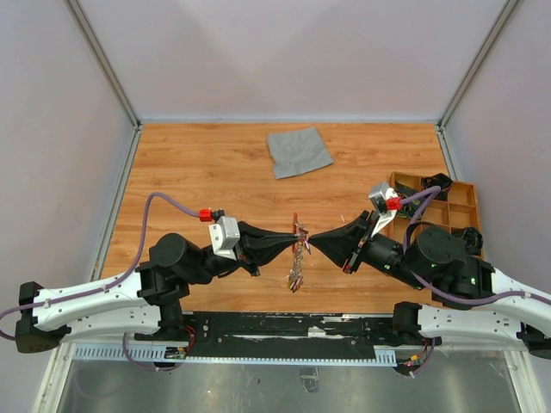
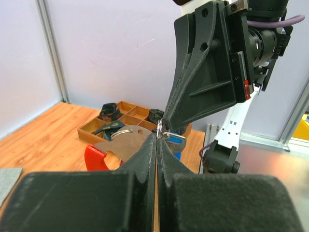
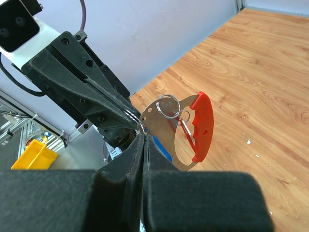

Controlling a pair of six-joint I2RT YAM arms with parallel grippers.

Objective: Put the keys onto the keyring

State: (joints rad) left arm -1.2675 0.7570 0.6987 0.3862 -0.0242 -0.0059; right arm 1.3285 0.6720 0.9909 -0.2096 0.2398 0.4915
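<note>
Red and silvery, the keyring point(image 3: 200, 126) hangs in mid-air over the middle of the table point(image 1: 215, 163), its chain point(image 1: 296, 262) dangling below and a blue key head point(image 3: 161, 149) tucked just behind it. Your left fingers point(image 2: 145, 164) are clamped on its silvery plate, and your right fingers point(image 3: 134, 162) meet them tip to tip, pressed fully together at the small split rings, though what they nip is hidden. Farther off lie a grey cloth point(image 1: 298, 151) and a wooden tray point(image 1: 456, 194).
</note>
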